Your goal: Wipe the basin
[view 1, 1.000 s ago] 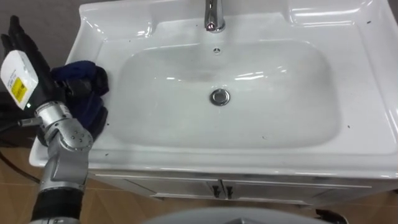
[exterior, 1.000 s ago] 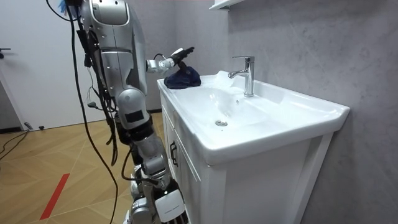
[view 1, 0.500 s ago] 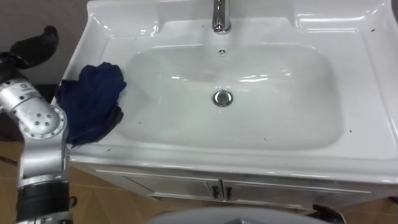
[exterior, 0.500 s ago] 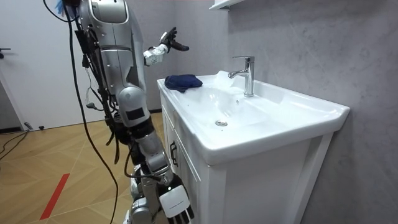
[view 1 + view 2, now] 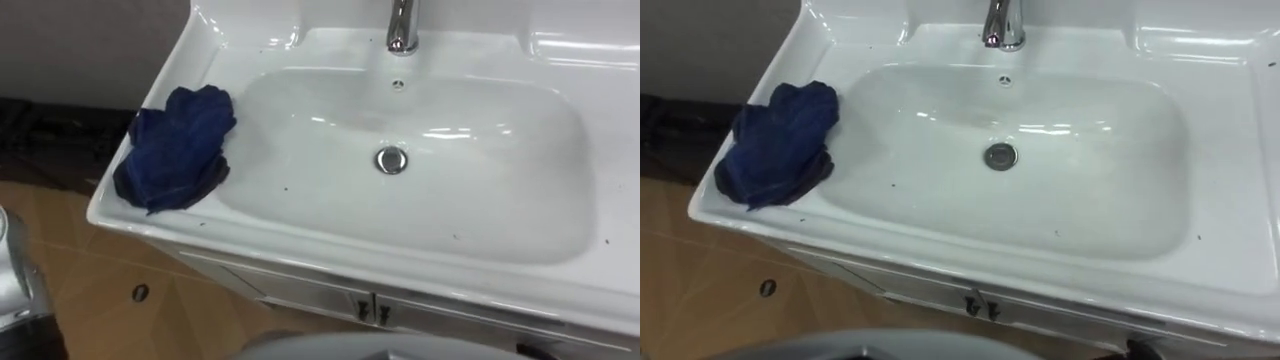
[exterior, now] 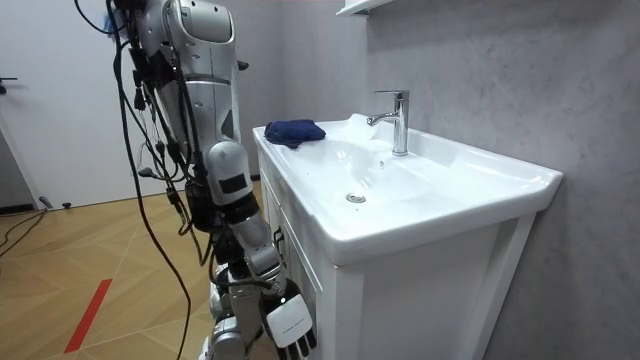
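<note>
Cloth on basin, right robot hand hanging

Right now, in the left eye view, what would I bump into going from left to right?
Blue cloth on the basin ledge → drain in the bowl. The tap stands straight behind the drain, so it has no separate place.

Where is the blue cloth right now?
In the eye views, the blue cloth lies bunched on the left ledge of the basin, well left of the drain and the faucet.
</note>
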Controlling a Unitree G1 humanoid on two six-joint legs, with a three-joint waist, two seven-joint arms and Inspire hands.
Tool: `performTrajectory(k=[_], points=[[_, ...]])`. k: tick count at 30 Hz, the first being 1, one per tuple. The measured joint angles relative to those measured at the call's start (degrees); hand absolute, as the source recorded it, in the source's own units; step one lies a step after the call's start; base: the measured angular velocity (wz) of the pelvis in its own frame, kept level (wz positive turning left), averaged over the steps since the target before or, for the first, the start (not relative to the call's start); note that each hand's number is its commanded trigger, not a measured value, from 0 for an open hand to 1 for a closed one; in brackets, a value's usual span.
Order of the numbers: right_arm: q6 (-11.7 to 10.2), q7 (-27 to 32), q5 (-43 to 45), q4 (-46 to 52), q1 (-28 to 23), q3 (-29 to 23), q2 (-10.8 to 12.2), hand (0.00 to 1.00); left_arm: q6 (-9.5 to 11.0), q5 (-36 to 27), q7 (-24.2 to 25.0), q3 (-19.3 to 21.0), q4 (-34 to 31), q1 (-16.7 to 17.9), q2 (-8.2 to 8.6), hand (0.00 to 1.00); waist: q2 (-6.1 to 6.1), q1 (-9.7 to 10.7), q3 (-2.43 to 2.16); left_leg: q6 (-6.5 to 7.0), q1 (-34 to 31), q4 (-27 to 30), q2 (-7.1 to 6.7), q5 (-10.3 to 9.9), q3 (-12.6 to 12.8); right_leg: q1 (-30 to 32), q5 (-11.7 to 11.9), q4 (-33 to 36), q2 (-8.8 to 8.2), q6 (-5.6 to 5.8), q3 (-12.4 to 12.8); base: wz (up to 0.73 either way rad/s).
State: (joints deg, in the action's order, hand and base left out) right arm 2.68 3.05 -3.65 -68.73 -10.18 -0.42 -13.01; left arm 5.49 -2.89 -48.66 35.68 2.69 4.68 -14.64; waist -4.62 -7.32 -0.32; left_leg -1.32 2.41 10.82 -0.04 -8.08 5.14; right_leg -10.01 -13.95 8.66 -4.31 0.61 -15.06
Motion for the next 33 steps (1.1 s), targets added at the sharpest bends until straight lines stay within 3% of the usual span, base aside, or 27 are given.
performTrajectory(k=[3,10,12,13,14,15,16,17,19,25,28,33], points=[[0.7,-0.1,0.2,0.0,-0.5,0.0,-0.4,0.0,-0.2,-3.1,-0.1,0.5,6.8,3.4,-0.08,0.0,-0.12,-0.9,-0.17,0.01,-0.3,0.2,-0.26,0.0,-0.9,0.0,-0.1,0.1,-0.15,0.08,-0.7,0.13],[4.3,-1.7,-0.1,0.1,-0.5,-0.4,-0.7,0.0,-0.8,-16.6,0.6,0.5,22.9,10.8,-0.07,0.0,0.9,-2.7,-0.6,0.31,-1.6,0.9,-0.86,-0.2,-3.4,0.2,-0.4,0.2,-0.42,0.41,-2.5,0.13],[5.1,-2.4,-0.1,0.0,-0.5,-0.9,-0.8,0.0,-0.8,-19.3,1.3,0.5,28.3,11.7,-0.07,0.0,1.28,-3.2,-0.48,0.45,-1.7,1.1,-1.02,-0.3,-3.7,0.1,-0.4,0.3,-0.54,0.49,-2.8,0.1],[5.3,-2.7,0.1,0.0,-0.5,-1.4,-0.9,0.0,-1.2,-21.5,1.8,0.5,31.8,12.4,0.06,0.0,1.04,-3.3,-0.64,0.55,-1.9,1.3,-1.16,-0.3,-4.0,0.0,-0.5,0.4,-0.64,0.59,-3.1,0.1],[5.5,-2.9,0.2,0.0,-0.5,-1.5,-0.9,0.0,-1.3,-22.5,2.0,0.4,33.5,12.9,0.16,0.0,1.44,-3.3,-0.47,0.59,-1.9,1.4,-1.19,-0.4,-4.0,0.0,-0.5,0.4,-0.67,0.63,-3.2,0.08],[5.6,-3.1,0.2,0.0,-0.5,-1.5,-0.9,0.0,-1.4,-24.0,2.5,0.0,36.7,14.3,0.63,0.0,1.16,-3.3,-0.62,0.7,-1.9,1.4,-1.19,-0.5,-3.9,0.0,-0.4,0.4,-0.72,0.69,-3.2,0.0],[5.7,-3.2,0.5,0.0,-0.5,-1.5,-0.8,0.0,-1.4,-24.5,3.5,-0.3,39.8,15.2,1.65,0.0,1.52,-3.3,-0.35,0.77,-2.0,1.4,-1.2,-0.6,-3.9,0.0,-0.4,0.4,-0.81,0.75,-3.3,0.0],[5.7,-3.2,0.6,0.0,-0.4,-1.4,-0.8,0.0,-1.4,-24.5,4.1,-0.9,41.6,15.5,2.16,0.0,1.51,-3.3,-0.36,0.81,-2.0,1.4,-1.22,-0.7,-3.9,0.0,-0.4,0.4,-0.87,0.79,-3.4,0.04],[6.2,-3.6,1.5,-0.1,-0.3,-1.4,-0.8,0.0,-2.5,-24.1,7.1,-4.2,49.4,16.9,2.99,0.0,1.76,-3.2,-0.36,0.87,-2.1,1.4,-1.56,-0.7,-4.5,0.0,-0.6,0.7,-1.12,1.02,-3.8,0.1],[6.2,-5.1,3.6,-2.5,1.4,-1.1,-0.5,0.0,-4.7,-17.6,15.2,-13.6,61.0,17.5,5.49,0.0,3.04,-2.0,-0.11,1.16,-3.0,2.3,-1.86,-0.9,-5.1,-0.1,-0.7,1.0,-1.53,1.18,-5.5,0.11],[6.0,-5.3,3.8,-3.1,2.1,-0.7,-0.5,0.0,-5.5,-11.9,20.2,-19.1,62.1,16.4,5.79,0.0,3.3,-1.2,0.26,1.29,-3.9,3.1,-1.94,-1.0,-5.5,0.0,-0.8,1.0,-1.69,1.31,-6.4,0.16],[5.5,-5.6,3.9,-3.0,3.3,1.5,-0.5,0.0,-7.8,-1.0,25.9,-24.8,60.1,13.8,5.96,0.0,3.61,1.0,0.5,1.39,-4.4,3.4,-1.98,-1.1,-5.4,0.1,-0.8,1.0,-1.65,1.4,-6.4,0.0]])
